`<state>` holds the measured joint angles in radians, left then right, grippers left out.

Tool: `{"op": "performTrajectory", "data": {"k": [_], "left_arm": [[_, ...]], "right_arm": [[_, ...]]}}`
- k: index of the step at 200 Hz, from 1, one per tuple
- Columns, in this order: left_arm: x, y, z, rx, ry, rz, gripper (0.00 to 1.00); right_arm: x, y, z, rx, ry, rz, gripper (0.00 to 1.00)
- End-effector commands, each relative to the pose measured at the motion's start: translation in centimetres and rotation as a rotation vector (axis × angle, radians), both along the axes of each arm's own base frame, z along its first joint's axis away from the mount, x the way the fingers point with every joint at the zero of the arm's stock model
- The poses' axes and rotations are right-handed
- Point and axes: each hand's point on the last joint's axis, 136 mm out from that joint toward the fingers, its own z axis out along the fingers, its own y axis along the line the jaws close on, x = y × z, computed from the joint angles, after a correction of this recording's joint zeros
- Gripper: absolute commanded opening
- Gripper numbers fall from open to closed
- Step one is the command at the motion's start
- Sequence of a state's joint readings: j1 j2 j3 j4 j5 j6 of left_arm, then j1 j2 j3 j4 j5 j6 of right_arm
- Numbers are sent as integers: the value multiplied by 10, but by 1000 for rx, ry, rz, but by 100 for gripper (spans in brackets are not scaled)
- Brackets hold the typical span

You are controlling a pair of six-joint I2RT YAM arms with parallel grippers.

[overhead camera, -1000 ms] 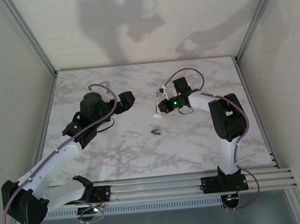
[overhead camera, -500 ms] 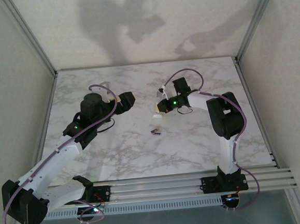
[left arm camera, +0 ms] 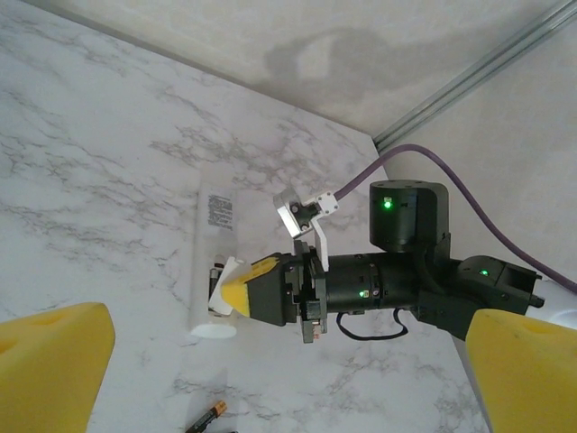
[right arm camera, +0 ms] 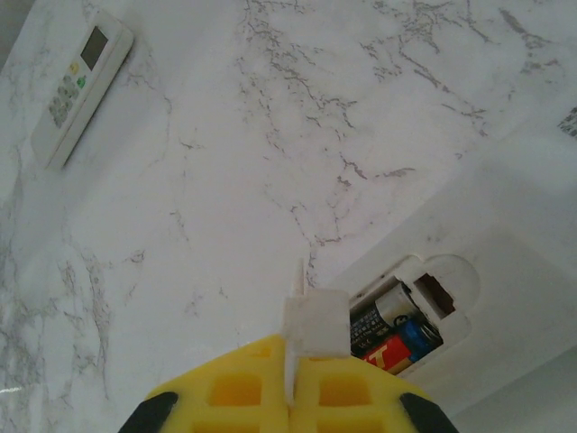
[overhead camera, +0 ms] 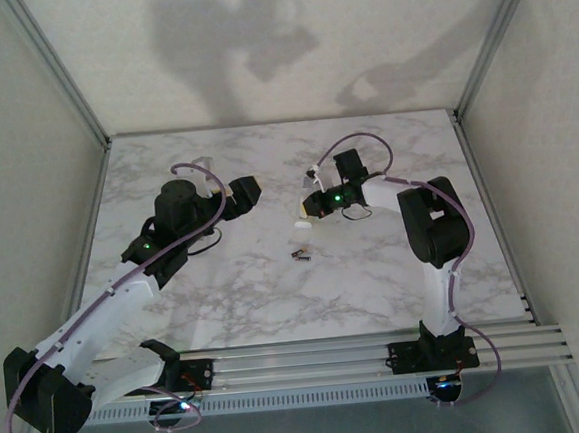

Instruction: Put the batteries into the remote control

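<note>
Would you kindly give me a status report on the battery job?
Left hand open, empty. Right hand shut on white cover by the remote's open bay. Batteries loose on table. Two other cells occupy the bay.

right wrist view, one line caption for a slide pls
Right gripper shut on a white plastic piece beside a remote's open battery compartment holding two cells; second remote face up beyond.

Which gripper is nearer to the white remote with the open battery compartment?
Right. The right gripper, shut on a thin white piece, hangs close over the remote, at its open compartment. The left gripper, open, stands apart, left of it in the top view.
</note>
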<state>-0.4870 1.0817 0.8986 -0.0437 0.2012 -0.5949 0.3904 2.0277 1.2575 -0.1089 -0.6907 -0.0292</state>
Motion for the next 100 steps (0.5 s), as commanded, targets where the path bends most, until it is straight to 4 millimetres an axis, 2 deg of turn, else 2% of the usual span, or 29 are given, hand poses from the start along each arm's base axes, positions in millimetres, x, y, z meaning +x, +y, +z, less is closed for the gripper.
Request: {"op": "performTrajectory", "data": {"k": [1, 63, 100], "left_arm": [[1, -1, 2, -16, -12, -13, 100], [0, -1, 1, -24, -9, -13, 99], [-1, -1, 1, -24, -9, -13, 100]], "right_arm": [[-14, -2, -15, -14, 69, 5, 8], [-11, -2, -8, 5, 68, -21, 11], [-5, 1, 5, 36, 42, -45, 9]]}}
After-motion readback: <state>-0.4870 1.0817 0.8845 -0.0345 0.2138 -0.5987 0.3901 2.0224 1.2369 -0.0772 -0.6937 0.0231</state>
